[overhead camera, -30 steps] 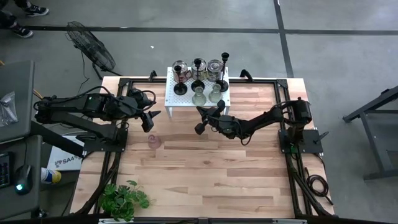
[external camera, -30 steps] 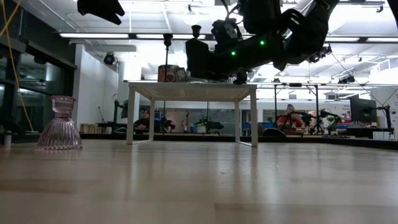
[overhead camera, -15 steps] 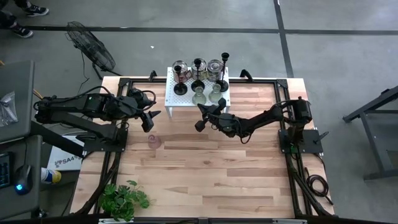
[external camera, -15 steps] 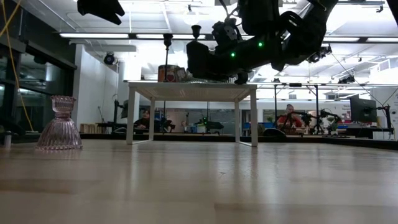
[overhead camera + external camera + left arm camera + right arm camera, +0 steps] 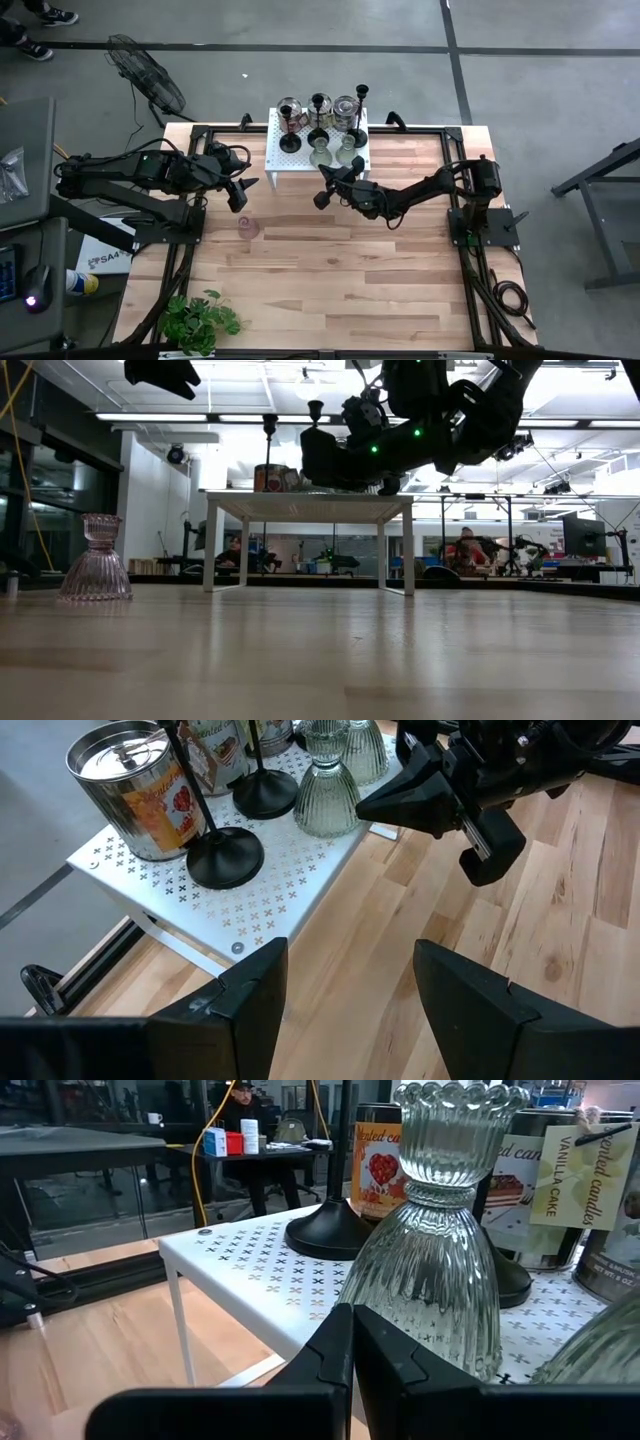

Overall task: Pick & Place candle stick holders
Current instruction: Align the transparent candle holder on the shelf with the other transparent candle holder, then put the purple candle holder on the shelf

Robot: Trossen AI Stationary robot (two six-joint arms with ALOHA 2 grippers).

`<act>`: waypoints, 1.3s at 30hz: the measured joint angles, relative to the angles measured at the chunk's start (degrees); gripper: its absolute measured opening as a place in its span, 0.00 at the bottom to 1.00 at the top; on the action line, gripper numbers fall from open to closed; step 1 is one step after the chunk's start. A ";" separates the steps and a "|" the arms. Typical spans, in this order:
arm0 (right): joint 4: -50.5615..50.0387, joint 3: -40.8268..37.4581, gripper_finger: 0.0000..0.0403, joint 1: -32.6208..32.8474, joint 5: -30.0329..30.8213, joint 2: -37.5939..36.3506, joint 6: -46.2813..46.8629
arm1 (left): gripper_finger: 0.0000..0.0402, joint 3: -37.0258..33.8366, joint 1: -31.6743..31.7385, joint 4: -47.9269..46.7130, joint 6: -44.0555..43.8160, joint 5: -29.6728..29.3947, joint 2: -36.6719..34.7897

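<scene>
Right pincer (image 5: pixel 321 186) closed, empty, at white perforated metal stand (image 5: pixel 281 158).
Left pincer (image 5: pixel 243 196) agape above ribbed pink glass holder (image 5: pixel 247 228).

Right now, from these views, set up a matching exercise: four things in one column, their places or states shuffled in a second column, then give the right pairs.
Things:
1. pink glass holder
2. ribbed clear glass holder
3. right gripper
4. left gripper

Places or states:
A. open, off the white stand's left side, nothing held
B. shut, just in front of the stand
C. alone on the bare wooden table
D. upright on the stand's front edge

Pairs: 1-C, 2-D, 3-B, 4-A
</scene>
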 joint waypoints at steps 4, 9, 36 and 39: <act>-0.09 0.00 0.01 -0.43 0.01 0.00 0.11 | 0.53 0.00 0.00 0.00 -0.02 0.02 0.00; -0.05 -0.02 0.01 -0.47 -0.09 0.00 0.12 | 0.53 0.00 0.00 0.00 -0.02 0.04 0.00; -46.68 -0.33 0.31 16.17 8.33 -25.02 10.25 | 0.53 -6.55 -9.35 -9.77 -17.56 -3.01 -0.75; -54.13 -2.71 0.38 15.38 3.13 -29.57 14.49 | 0.53 -11.14 -14.05 -9.07 -22.60 -5.82 -1.14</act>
